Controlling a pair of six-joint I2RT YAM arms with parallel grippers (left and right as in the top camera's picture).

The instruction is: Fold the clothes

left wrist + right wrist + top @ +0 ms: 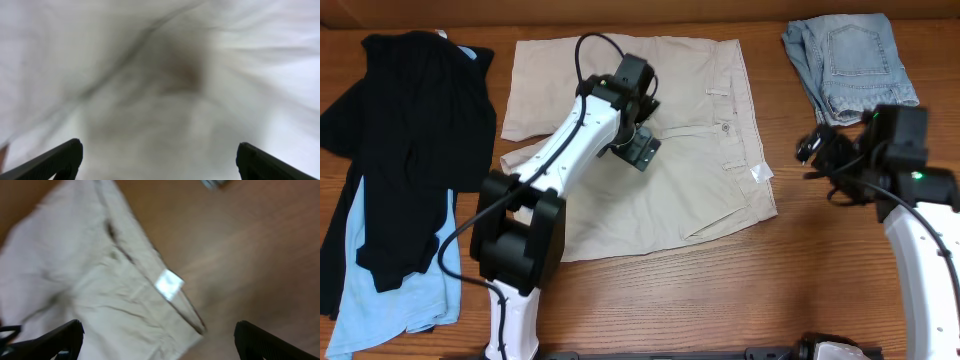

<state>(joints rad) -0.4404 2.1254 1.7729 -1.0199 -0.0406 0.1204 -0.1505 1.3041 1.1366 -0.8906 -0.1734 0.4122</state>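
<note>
At the middle of the desk [720, 290] the khaki shorts [700, 190] lie flat. Low over them sits the left tool [638, 150], spread and empty. Just right of their waistband [735, 110] hangs the right tool [817, 152], likewise spread and empty.

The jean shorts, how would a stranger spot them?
On the wooden table, look to the far right corner. The denim shorts lie there, apart from the big beige shorts; only they are faded blue with a stitched back pocket.
</note>
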